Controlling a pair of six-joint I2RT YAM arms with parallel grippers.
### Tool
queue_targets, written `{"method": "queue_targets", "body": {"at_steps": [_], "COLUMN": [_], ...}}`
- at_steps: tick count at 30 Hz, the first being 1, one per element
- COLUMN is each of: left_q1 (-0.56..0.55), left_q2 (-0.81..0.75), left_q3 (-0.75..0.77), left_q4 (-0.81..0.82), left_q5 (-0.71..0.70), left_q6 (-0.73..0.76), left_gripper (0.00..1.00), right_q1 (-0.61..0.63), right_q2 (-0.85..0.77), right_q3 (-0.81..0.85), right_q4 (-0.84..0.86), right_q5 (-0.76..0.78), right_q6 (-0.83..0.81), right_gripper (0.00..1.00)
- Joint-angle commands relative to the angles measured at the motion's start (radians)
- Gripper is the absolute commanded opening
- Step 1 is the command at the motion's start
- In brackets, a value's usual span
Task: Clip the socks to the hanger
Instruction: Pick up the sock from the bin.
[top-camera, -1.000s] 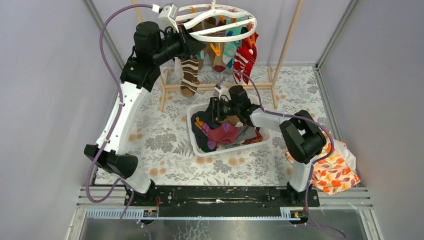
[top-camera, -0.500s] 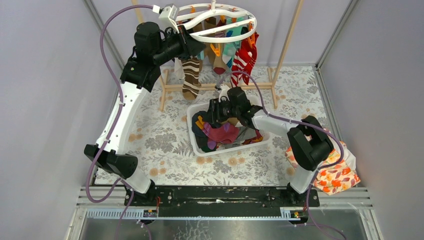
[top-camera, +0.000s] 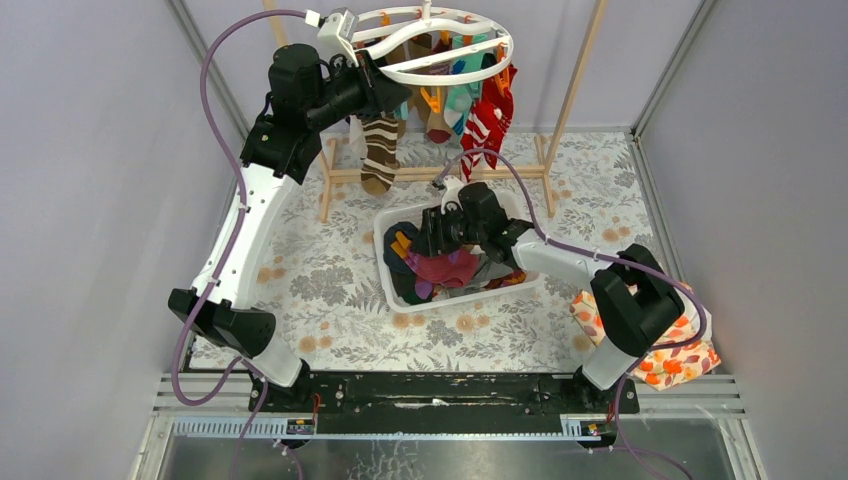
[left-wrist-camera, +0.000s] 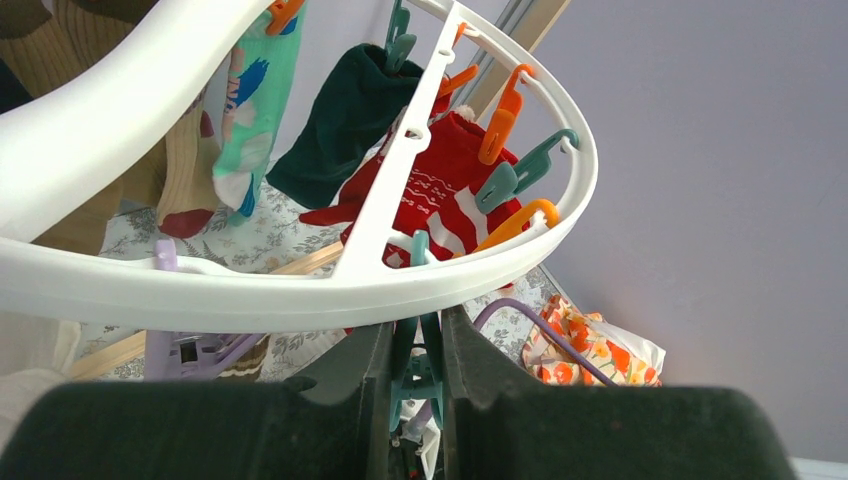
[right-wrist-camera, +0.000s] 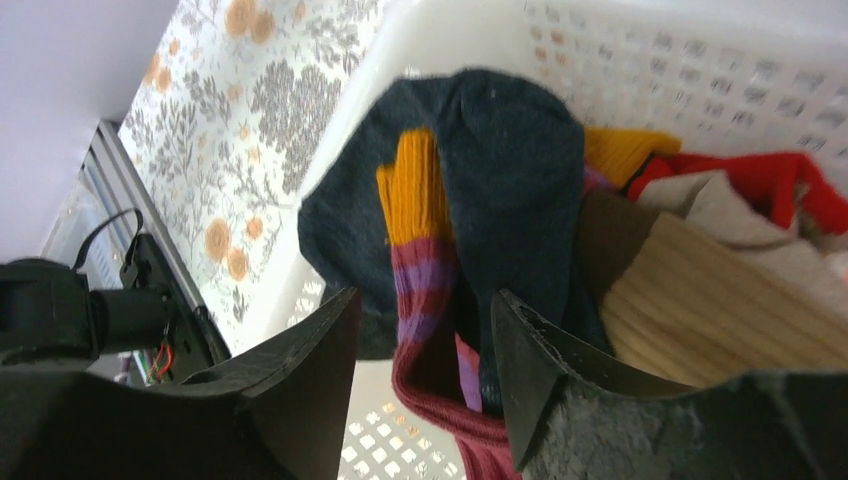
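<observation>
**CLEARANCE FINDINGS: REAR CROWDED, BASKET PACKED**

The large round white plastic hanger (top-camera: 455, 66) is spanning the rear, and hanging socks (top-camera: 380, 150) are filling the space beneath it. The light wooden rack frame (top-camera: 575, 90) is flanking both sides. The left gripper (left-wrist-camera: 417, 330) is sitting just under the rim, pinching a teal plastic clip (left-wrist-camera: 418, 375). The white slotted plastic basket (top-camera: 455, 298) is walling in the right gripper (right-wrist-camera: 425, 300), whose parted fingers are straddling piled socks (right-wrist-camera: 500, 150). Passage is showing over the floral-printed table cover (top-camera: 320, 270) left of the basket.
</observation>
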Motion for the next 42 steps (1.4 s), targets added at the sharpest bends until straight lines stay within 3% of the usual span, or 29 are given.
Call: {"method": "queue_targets", "body": {"at_steps": [1, 9, 20, 28, 36, 42], "left_q1": [0.002, 0.002, 0.002, 0.002, 0.002, 0.002], "left_q2": [-0.033, -0.033, -0.035, -0.037, -0.04, -0.039], "left_q3": [-0.003, -0.006, -0.011, -0.019, -0.018, -0.019], "left_q4": [-0.006, -0.005, -0.002, -0.001, 0.003, 0.008], "left_q5": [0.028, 0.028, 0.025, 0.027, 0.032, 0.039], "left_q6": [0.016, 0.017, 0.017, 0.019, 0.016, 0.012], "left_gripper": [0.0, 0.0, 0.0, 0.0, 0.0, 0.01], "right_q1": [0.002, 0.007, 0.027, 0.004, -0.057, -0.089], "right_q2": [0.009, 0.05, 0.148, 0.159, 0.059, -0.07], "right_q3": [-0.023, 0.037, 0.163, 0.167, 0.025, -0.086], "right_q4": [0.008, 0.026, -0.034, 0.058, 0.255, 0.425], "right_q5": [-0.087, -0.161, -0.034, -0.105, -0.187, -0.298], "right_q6": [0.004, 0.02, -0.02, 0.068, 0.205, 0.299], "right_gripper": [0.58, 0.57, 0.51, 0.32, 0.01, 0.0]}}
